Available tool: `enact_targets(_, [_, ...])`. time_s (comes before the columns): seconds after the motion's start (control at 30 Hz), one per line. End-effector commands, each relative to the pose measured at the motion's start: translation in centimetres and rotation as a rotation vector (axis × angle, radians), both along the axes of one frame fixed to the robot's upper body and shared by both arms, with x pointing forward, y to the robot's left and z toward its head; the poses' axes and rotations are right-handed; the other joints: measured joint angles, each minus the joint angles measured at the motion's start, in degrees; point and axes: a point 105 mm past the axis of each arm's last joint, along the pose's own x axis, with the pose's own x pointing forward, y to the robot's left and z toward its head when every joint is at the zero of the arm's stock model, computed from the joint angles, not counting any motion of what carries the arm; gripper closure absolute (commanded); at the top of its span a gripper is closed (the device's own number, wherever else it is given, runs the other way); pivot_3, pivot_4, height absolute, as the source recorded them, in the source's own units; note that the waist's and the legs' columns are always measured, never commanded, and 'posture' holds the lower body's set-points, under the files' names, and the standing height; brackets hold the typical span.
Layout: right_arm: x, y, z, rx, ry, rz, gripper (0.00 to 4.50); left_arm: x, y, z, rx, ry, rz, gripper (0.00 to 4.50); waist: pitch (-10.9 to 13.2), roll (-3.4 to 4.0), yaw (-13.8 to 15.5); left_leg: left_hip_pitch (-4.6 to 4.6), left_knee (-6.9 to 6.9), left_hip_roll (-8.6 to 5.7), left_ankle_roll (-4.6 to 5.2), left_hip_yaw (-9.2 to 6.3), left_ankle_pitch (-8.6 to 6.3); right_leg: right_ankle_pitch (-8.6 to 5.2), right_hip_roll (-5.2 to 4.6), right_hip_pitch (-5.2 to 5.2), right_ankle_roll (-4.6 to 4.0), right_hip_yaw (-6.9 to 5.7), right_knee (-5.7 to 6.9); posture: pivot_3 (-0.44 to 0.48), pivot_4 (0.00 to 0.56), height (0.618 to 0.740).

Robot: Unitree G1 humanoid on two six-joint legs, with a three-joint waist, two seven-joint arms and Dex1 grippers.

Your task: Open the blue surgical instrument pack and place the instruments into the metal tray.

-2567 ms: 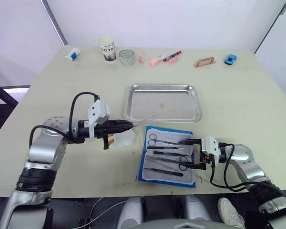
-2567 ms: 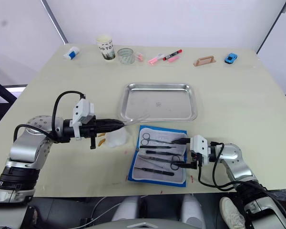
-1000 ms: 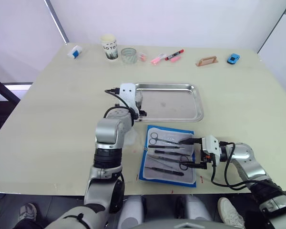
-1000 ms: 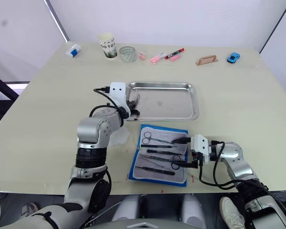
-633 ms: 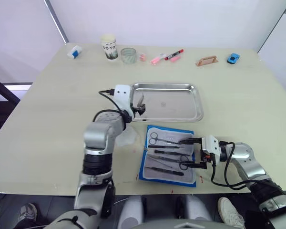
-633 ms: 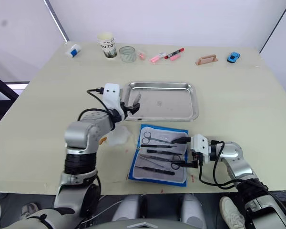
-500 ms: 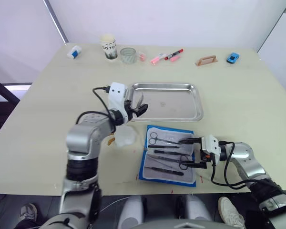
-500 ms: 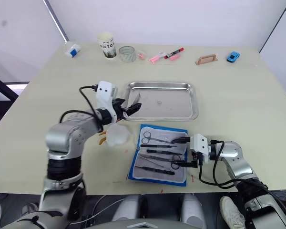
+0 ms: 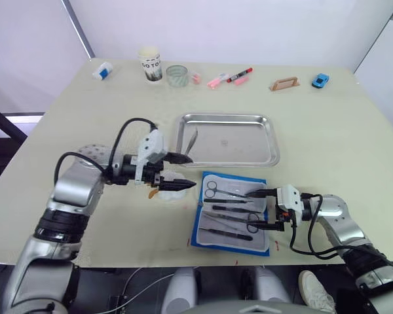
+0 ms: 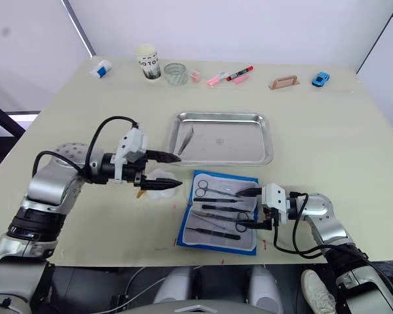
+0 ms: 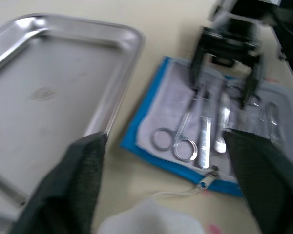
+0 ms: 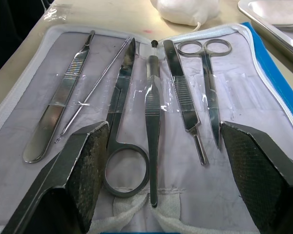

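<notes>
My left hand [image 9: 181,171] is spread wide and holds nothing; the metal tray [image 9: 226,140] lies just beyond its fingertips, 1 slim instrument [image 9: 192,140] resting at the near end. My right hand [image 9: 259,209] is likewise wide open and empty, reaching over the opened blue surgical instrument pack [image 9: 230,213], where scissors [image 12: 211,73] and forceps [image 12: 153,107] lie between its fingers.

paper cup [image 9: 149,64] | black print, perhaps "GOTO" | not clearly readable
</notes>
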Motion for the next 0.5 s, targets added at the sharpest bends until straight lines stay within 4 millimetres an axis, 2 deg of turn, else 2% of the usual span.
enact_targets(0.03, [-1.2,-2.6,-5.3,-0.179,0.183,-0.107,0.75,0.5,-1.1,-0.1,0.064,-0.061,-0.058,1.82,0.00,0.01,0.02,-0.03,0.00,-0.01,0.01,0.00,0.00,0.00,0.02,-0.02,0.00,0.00,0.00,0.000,0.150,0.740])
enact_targets(0.33, [-1.2,-2.6,-5.2,-0.176,0.180,-0.115,0.75,1.1,-4.4,-2.1,0.158,-0.098,-0.123,1.82,-0.02,-0.05,0.17,-0.08,0.04,-0.07,0.04,0.01,0.02,0.00,0.21,-0.03,0.00,0.02,0.00,0.000,0.150,0.740])
enact_targets(0.43, [-1.1,-2.6,-5.2,-0.176,0.180,-0.115,0.75,1.4,-4.8,-2.5,0.177,-0.110,-0.127,2.64,-0.03,-0.07,0.16,-0.07,0.04,-0.06,0.04,0.01,0.02,0.01,0.27,-0.04,0.00,0.05,0.01,0.000,0.150,0.740])
enact_targets(0.47, [-1.1,-2.6,-5.2,-0.176,0.181,-0.115,0.75,1.4,-5.0,-2.6,0.181,-0.119,-0.135,3.16,-0.04,-0.08,0.16,-0.07,0.04,-0.05,0.04,0.01,0.02,0.01,0.28,-0.04,0.00,0.05,0.01,0.000,0.150,0.740])
enact_targets(0.5, [-1.2,-2.6,-5.2,-0.177,0.182,-0.115,0.75,1.4,-5.2,-2.8,0.182,-0.124,-0.141,3.16,-0.05,-0.11,0.16,-0.07,0.04,-0.05,0.04,0.01,0.02,0.01,0.28,-0.04,0.00,0.05,0.01,0.000,0.150,0.740])
